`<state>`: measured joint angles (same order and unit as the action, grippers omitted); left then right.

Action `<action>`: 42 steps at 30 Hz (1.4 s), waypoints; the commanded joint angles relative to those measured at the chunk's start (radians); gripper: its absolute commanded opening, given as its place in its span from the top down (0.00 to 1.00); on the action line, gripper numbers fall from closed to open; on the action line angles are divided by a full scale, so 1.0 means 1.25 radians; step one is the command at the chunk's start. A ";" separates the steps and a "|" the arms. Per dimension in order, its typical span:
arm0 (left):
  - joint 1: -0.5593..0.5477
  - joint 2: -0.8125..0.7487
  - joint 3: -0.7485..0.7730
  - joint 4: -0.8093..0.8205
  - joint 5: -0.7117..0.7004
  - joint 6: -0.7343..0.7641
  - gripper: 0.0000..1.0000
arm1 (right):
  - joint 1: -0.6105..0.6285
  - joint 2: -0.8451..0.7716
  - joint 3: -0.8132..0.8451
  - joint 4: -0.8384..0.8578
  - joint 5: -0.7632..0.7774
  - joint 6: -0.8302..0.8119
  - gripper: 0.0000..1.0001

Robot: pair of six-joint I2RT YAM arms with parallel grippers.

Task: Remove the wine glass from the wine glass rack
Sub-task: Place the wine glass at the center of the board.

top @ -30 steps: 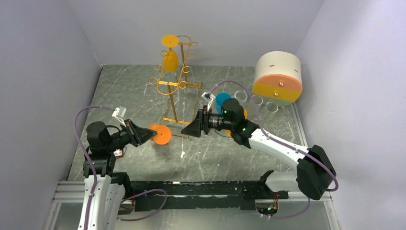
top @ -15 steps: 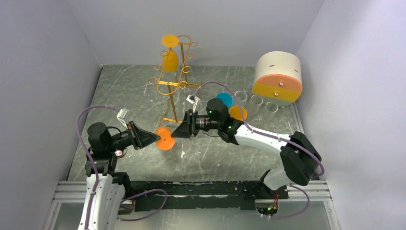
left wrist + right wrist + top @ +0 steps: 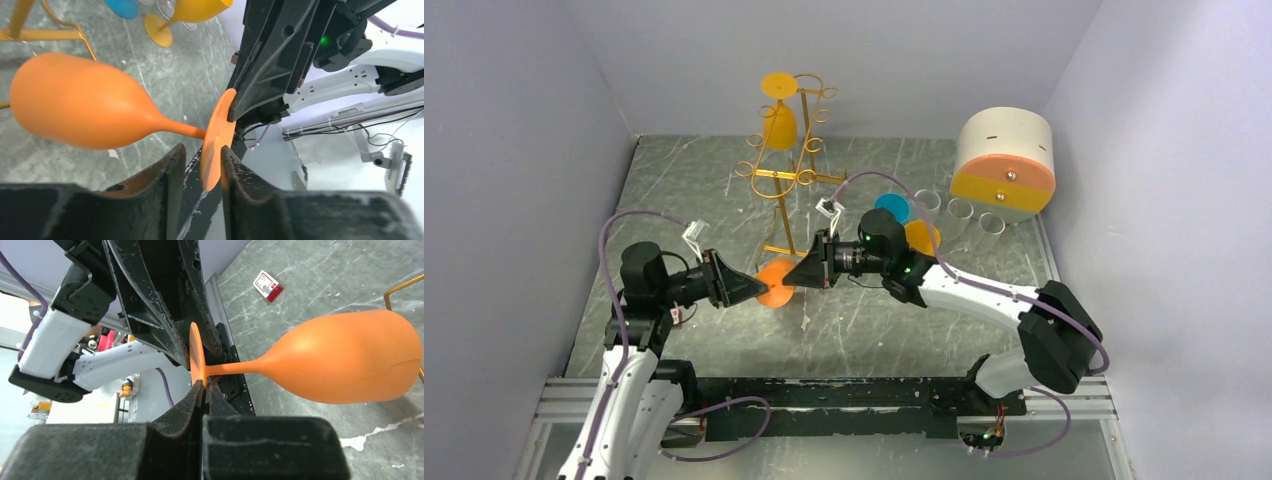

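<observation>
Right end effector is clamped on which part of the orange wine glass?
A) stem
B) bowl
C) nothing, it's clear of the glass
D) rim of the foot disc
D: in the right wrist view the right end effector is pinched shut on the lower rim of the foot disc of the orange wine glass, while the bowl and stem stick out free of its fingers.

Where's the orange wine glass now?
Top view, left of centre: the orange wine glass is held upside down between the left gripper and right gripper, just in front of the wine glass rack.
</observation>
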<state>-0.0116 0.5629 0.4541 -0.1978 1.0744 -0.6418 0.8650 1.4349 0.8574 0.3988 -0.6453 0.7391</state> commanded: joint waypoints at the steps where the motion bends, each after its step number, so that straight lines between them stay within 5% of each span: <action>1: -0.054 0.028 0.062 -0.107 -0.096 0.072 0.59 | 0.001 -0.051 -0.034 0.028 0.040 -0.024 1.00; 7: -0.074 0.007 0.008 0.040 0.006 -0.034 0.57 | 0.000 -0.079 -0.035 -0.015 0.044 -0.055 1.00; 17: -0.175 0.026 0.022 0.038 -0.049 -0.040 0.61 | 0.000 -0.117 -0.048 -0.007 0.043 -0.085 1.00; 28: -0.223 0.044 -0.020 0.230 -0.083 -0.129 0.83 | 0.001 -0.126 -0.053 -0.022 -0.014 -0.109 1.00; 30: -0.227 0.054 -0.021 0.217 -0.075 -0.103 0.92 | 0.001 -0.130 -0.048 -0.039 -0.022 -0.118 0.94; 37: -0.237 0.060 0.010 0.116 -0.047 0.029 0.93 | 0.001 -0.224 -0.060 -0.111 0.121 -0.187 0.67; 42: -0.250 0.078 0.043 0.108 -0.036 0.081 0.93 | 0.000 -0.307 -0.090 -0.159 0.324 -0.236 0.64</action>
<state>-0.3035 0.6479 0.4423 -0.0521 1.0004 -0.6331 0.8642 1.1259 0.7700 0.2485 -0.4671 0.5236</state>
